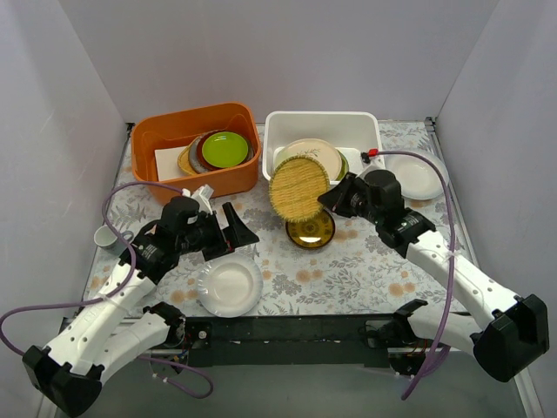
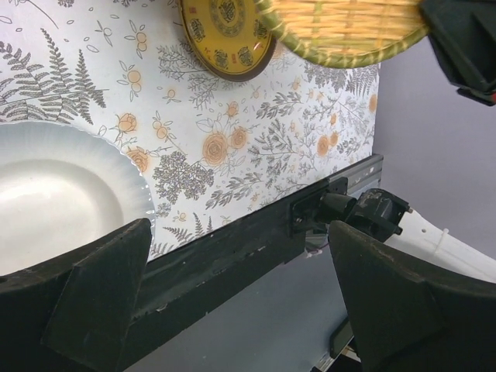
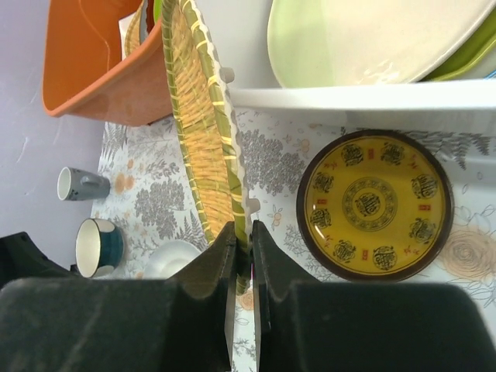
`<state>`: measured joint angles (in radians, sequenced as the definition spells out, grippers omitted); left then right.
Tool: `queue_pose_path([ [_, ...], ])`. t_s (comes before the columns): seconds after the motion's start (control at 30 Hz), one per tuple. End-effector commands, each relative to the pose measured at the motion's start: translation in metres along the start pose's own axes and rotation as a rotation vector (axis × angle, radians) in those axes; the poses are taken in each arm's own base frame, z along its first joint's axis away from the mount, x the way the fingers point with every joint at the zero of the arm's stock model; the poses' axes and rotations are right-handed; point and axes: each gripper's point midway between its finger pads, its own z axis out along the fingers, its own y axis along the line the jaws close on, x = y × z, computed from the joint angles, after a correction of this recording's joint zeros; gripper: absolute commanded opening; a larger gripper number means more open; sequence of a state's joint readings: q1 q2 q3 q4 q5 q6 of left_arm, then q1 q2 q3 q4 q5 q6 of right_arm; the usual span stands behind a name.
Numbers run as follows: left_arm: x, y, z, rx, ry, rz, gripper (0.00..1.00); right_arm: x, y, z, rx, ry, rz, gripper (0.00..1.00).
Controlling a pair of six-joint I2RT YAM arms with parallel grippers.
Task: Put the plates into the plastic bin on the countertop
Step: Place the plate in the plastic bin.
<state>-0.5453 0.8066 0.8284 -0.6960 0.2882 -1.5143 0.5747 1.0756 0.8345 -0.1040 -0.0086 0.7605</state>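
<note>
My right gripper [image 1: 329, 198] [image 3: 242, 240] is shut on the rim of the woven yellow plate [image 1: 298, 185] [image 3: 205, 139] [image 2: 349, 31]. It holds the plate on edge in the air, just in front of the white plastic bin [image 1: 280, 139] [image 3: 349, 97]. A cream plate [image 1: 313, 155] [image 3: 372, 39] leans inside the bin. On the countertop below lies a small dark-and-gold plate [image 1: 311, 229] [image 3: 375, 203] [image 2: 227, 35]. A plain white plate [image 1: 230, 286] [image 2: 54, 194] lies near the front edge, under my left gripper [image 1: 239, 228] [image 2: 248, 302], which is open and holds nothing. Another white plate [image 1: 416, 174] lies right of the bin.
An orange tub [image 1: 174, 131] stands left of the bin and holds green and maroon plates [image 1: 224, 148]. A cup [image 1: 106, 237] [image 3: 81, 184] sits at the left edge of the countertop, with a blue cup [image 3: 97, 246] near it. Grey walls close in three sides.
</note>
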Motion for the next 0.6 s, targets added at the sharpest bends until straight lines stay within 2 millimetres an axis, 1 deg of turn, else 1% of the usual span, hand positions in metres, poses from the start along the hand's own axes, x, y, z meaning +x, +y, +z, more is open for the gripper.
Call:
queue_pose_path([
  [0.0,0.004,0.01,0.005,-0.032,0.019,0.01,0.98,-0.048,0.028,-0.017,-0.087,-0.105,-0.04,0.01],
  [0.07,0.005,0.013,0.007,-0.04,0.024,0.009,0.98,-0.052,0.037,-0.02,-0.128,-0.103,-0.045,0.01],
  [0.1,0.006,0.015,0.009,-0.046,0.028,0.01,0.98,-0.055,0.038,-0.02,-0.134,-0.104,-0.039,0.01],
  [0.13,0.008,0.019,0.01,-0.055,0.033,0.007,0.98,-0.059,0.047,-0.022,-0.177,-0.103,-0.042,0.01],
  [0.2,0.009,0.022,0.012,-0.065,0.037,0.005,0.98,-0.065,0.05,-0.023,-0.199,-0.11,-0.025,0.01],
  [0.23,0.011,0.025,0.014,-0.068,0.04,0.006,0.98,-0.069,0.055,-0.025,-0.223,-0.115,-0.027,0.01],
  [0.33,0.012,0.03,0.015,-0.081,0.041,0.005,0.98,-0.08,0.055,-0.025,-0.225,-0.131,-0.018,0.01],
  [0.37,0.013,0.03,0.015,-0.083,0.041,0.003,0.98,-0.083,0.054,-0.024,-0.224,-0.134,-0.013,0.01],
  [0.4,0.013,0.032,0.016,-0.088,0.042,0.005,0.98,-0.087,0.047,-0.021,-0.211,-0.135,0.001,0.01],
  [0.43,0.013,0.034,0.016,-0.098,0.044,0.007,0.98,-0.087,0.047,-0.02,-0.221,-0.118,0.013,0.01],
  [0.47,0.013,0.039,0.018,-0.119,0.043,0.008,0.98,-0.095,0.05,-0.021,-0.24,-0.141,0.009,0.01],
  [0.5,0.015,0.043,0.017,-0.142,0.051,0.007,0.98,-0.099,0.044,-0.019,-0.229,-0.145,0.018,0.01],
  [0.53,0.016,0.048,0.019,-0.168,0.063,0.015,0.98,-0.101,0.043,-0.018,-0.233,-0.143,0.026,0.01],
  [0.57,0.011,0.05,0.019,-0.188,0.049,0.024,0.98,-0.104,0.041,-0.018,-0.233,-0.149,0.028,0.01],
])
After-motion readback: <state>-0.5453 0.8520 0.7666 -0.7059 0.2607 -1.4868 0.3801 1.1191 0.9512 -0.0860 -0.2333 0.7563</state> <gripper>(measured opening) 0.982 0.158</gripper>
